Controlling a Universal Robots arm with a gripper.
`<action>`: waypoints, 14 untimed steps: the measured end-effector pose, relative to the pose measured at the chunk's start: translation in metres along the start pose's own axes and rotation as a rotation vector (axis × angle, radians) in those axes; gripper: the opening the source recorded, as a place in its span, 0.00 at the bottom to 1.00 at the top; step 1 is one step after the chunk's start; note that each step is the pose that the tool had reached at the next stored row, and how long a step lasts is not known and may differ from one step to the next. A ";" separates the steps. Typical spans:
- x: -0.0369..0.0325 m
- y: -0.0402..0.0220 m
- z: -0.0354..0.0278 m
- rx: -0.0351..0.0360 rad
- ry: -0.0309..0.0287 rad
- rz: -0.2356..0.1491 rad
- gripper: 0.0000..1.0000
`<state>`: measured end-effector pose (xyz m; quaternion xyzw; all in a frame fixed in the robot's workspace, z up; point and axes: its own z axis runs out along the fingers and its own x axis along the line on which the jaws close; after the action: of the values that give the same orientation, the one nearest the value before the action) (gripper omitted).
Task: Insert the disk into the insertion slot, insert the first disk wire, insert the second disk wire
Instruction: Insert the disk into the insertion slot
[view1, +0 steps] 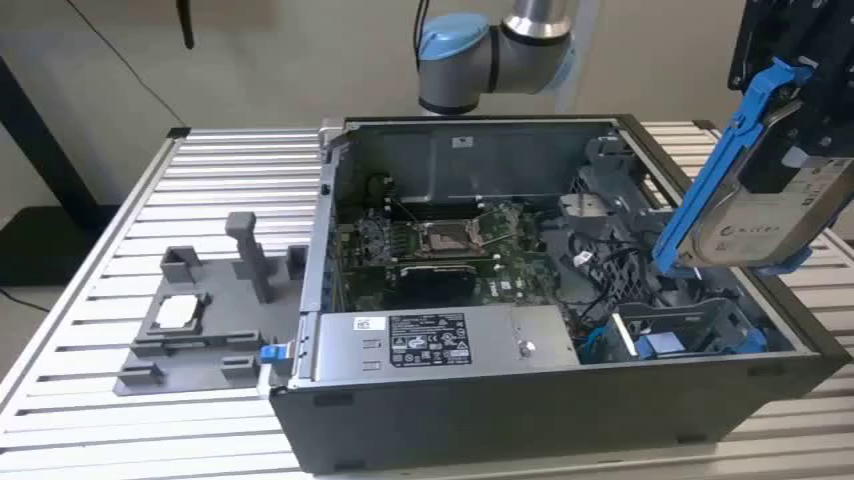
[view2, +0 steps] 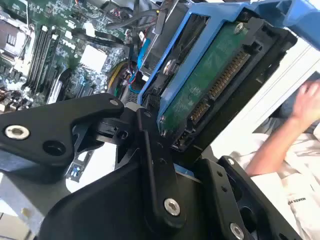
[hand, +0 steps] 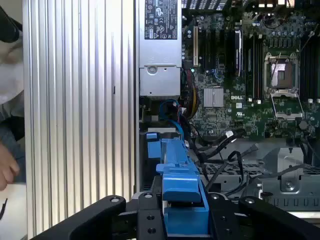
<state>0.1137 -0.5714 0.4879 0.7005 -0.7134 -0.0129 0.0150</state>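
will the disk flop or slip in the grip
Probably stiff: the disk looks like a metal slab in a moulded blue carrier. Likely dense for its size. Gripped tilted in the gripper, its smooth plastic might slip.

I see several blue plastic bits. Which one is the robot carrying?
The long-handled blue carrier framing the disk, held tilted by the gripper above the case; the other blue tabs sit low in the insertion slot.
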 end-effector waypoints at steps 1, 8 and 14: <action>0.0000 0.0000 0.0000 0.0000 0.0000 0.000 0.33; 0.0000 0.0000 0.0000 0.0000 0.0000 0.000 0.33; 0.0000 -0.0001 0.0024 0.0000 0.0001 0.000 0.33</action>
<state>0.1137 -0.5714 0.4855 0.7005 -0.7134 -0.0128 0.0150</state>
